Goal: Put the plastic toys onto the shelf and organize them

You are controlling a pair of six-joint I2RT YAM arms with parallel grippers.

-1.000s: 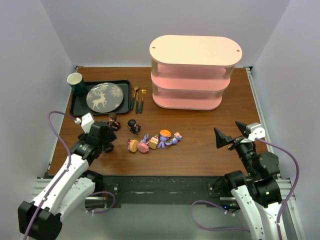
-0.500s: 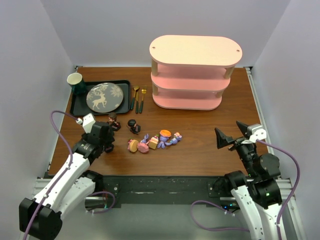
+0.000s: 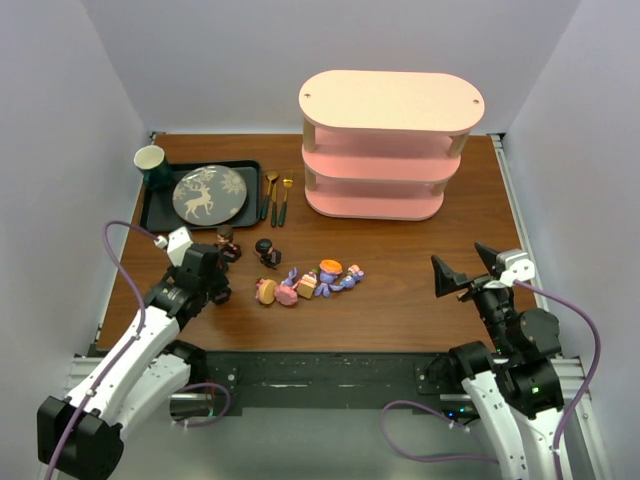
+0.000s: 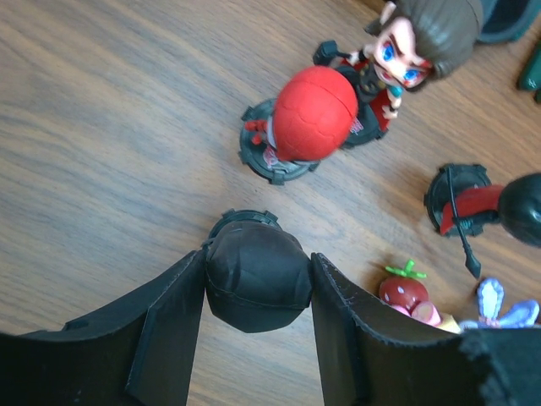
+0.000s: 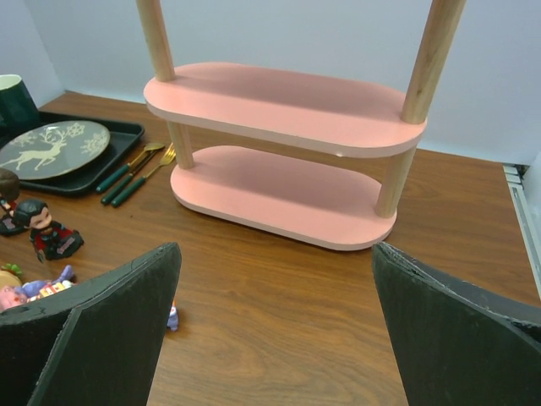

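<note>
- The shelf (image 3: 391, 100) has nothing on it. The pale top is bare in the overhead view, and the right wrist view shows both pink tiers below it bare too. So, as far as these views show, no toy has been placed yet.
- Every plastic toy is down on the surface, on the near side of the shelf and off to its left, well apart from it.
- The left end effector (image 4: 258, 266) is clamped round the black-headed figurine (image 4: 256, 283), with a finger pressed to each side of its round head. The base looks planted on the wood, so I'd call this gripped but not lifted.
- Just past it, toward the shelf, stand the red-headed figurine (image 4: 314, 114) and the brown-haired figurine (image 4: 423, 38), neither one touched.
- The purple and pink cluster (image 3: 310, 282) lies in a loose row, nearer the shelf's front than the dark ones.
- The right end effector (image 5: 275, 254) hangs spread wide with nothing in it, facing the shelf from the near right.
- What's left is nearly everything: lift this one, carry it across, then the rest.
</note>
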